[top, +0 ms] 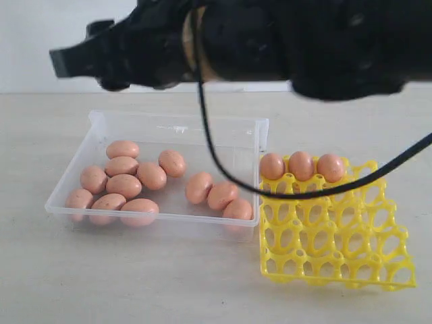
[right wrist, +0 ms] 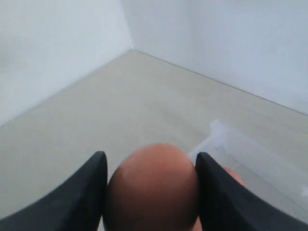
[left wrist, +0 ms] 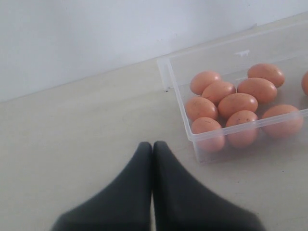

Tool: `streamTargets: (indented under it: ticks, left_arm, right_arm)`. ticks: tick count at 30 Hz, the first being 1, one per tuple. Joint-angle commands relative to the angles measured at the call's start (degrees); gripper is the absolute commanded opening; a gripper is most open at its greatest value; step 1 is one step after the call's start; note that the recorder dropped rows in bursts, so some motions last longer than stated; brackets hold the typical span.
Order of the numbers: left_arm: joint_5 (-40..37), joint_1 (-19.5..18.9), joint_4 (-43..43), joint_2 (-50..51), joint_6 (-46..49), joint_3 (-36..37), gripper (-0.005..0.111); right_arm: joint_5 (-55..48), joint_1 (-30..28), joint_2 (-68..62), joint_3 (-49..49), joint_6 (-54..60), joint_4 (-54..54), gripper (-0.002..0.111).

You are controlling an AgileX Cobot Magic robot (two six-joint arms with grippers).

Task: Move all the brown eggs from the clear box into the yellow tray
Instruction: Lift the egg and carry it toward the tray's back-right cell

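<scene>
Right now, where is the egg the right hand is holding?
In the right wrist view the egg sits clamped in the right hand, raised above the table, with a corner of the clear box just beyond it.

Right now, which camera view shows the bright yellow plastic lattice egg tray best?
The exterior view. It shows the whole bright yellow plastic lattice egg tray, with three brown eggs in its far row and a black cable crossing it. The left wrist view and the right wrist view show none of the tray.
</scene>
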State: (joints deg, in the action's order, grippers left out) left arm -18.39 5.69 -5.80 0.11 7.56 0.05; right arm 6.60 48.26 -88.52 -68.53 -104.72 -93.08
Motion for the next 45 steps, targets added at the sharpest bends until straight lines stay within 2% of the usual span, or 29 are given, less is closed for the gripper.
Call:
streamTargets:
  ticks: [1,6,8,11,14,15,19,23,29,38,41,45]
  left_arm:
    - [0.4,0.2,0.4,-0.1,0.0,-0.1,-0.004]
    - [0.4,0.2,0.4,-0.1,0.0,-0.1,-0.004]
    - [0.4,0.2,0.4,-0.1,0.0,-0.1,-0.004]
    - [0.4,0.2,0.4,-0.1,0.0,-0.1,-0.004]
    - [0.4,0.2,0.4,-0.1,0.0,-0.1,-0.004]
    - [0.4,0.2,0.4,-0.1,0.0,-0.1,-0.004]
    - [0.4,0.2,0.4,-0.1,0.0,-0.1,-0.004]
    - [0.4,0.2,0.4,-0.1,0.0,-0.1,-0.004]
    - [0.4,0.2,0.4,-0.1,0.0,-0.1,-0.004]
    - [0.4,0.2,0.4,-0.1,0.0,-0.1,-0.004]
    - [0.4,0.2,0.4,-0.1,0.0,-0.1,-0.004]
    - [0.4,0.2,0.4,-0.1,0.0,-0.1,-0.004]
  right_arm:
    - [21.1,-14.4,5.4,0.4,-3.3,-0.2,0.0]
    - [28.9,-32.8,6.8,0.4,-7.6,3.7,0.0]
    - [29.7,-38.2,6.6,0.4,-9.6,3.2,0.0]
    - [29.7,-44.8,6.6,0.4,-10.8,0.8,0.0]
    - [29.7,-48.7,6.6,0.4,-10.8,-3.6,0.0]
    - [29.7,-49.5,6.6,0.4,-10.8,-6.8,0.0]
    - [29.6,-50.6,6.5,3.2,-3.7,-6.9,0.0]
    - [28.9,-50.6,5.4,8.2,9.3,-6.9,0.0]
    - [16.9,-50.6,-0.8,13.8,15.6,-6.9,0.0]
    - [20.0,-51.6,-10.0,14.1,21.3,-5.1,0.0]
    - [27.1,-54.6,-9.8,14.9,28.6,1.2,0.0]
    - [32.7,-59.5,-10.5,17.0,30.2,4.1,0.0]
